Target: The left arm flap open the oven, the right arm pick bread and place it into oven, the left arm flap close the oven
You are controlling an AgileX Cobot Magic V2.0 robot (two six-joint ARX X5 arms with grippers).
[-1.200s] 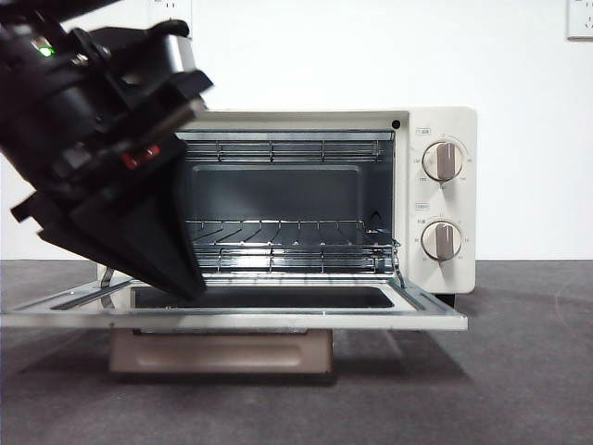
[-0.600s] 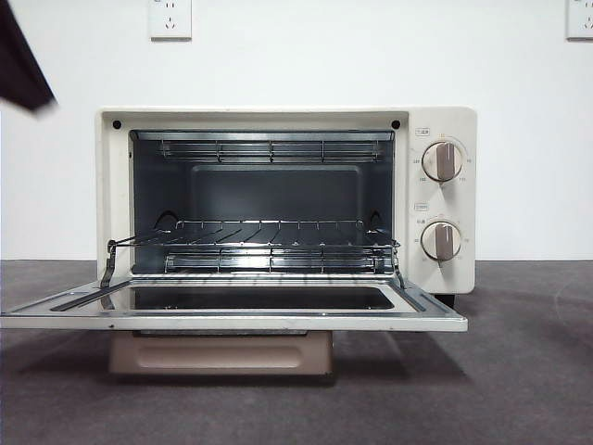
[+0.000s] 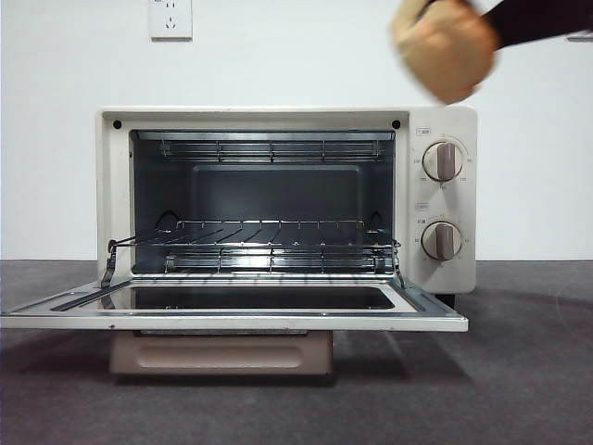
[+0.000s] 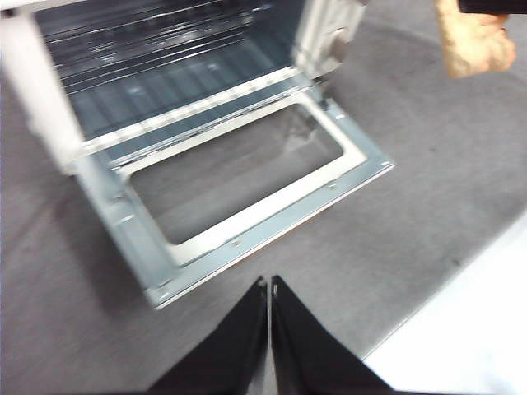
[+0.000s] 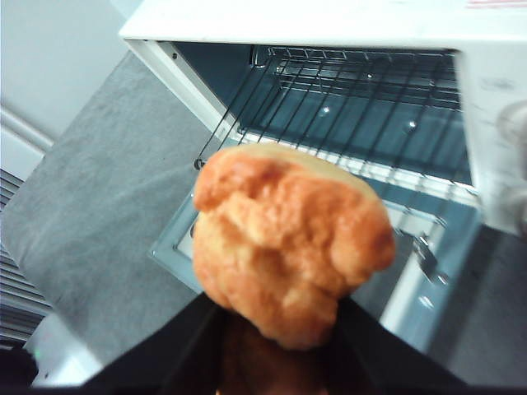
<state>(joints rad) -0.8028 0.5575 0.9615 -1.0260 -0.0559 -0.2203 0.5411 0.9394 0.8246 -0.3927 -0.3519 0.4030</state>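
The cream-white oven (image 3: 278, 119) stands with its door (image 3: 232, 322) flapped down flat and its wire rack (image 3: 269, 243) bare. High at the oven's upper right corner, above the knobs, hangs the golden lumpy bread (image 3: 443, 48), held from the right by a dark arm (image 3: 542, 17). In the right wrist view my right gripper (image 5: 280, 333) is shut on the bread (image 5: 288, 243), with the open oven (image 5: 329, 20) beyond it. My left gripper (image 4: 268, 288) is shut and empty, hovering over the table in front of the lowered door (image 4: 247, 222), back from it.
Two round knobs (image 3: 442, 160) sit on the oven's right panel. The beige bar handle (image 3: 220, 352) hangs under the lowered door. Dark grey cloth (image 3: 519, 371) covers the table, and its pale edge (image 4: 469, 329) shows near the left gripper.
The big dark arm at the oven's left side has lifted away up-left and left the front view. The bread has come into view at the top right, carried by the right gripper.
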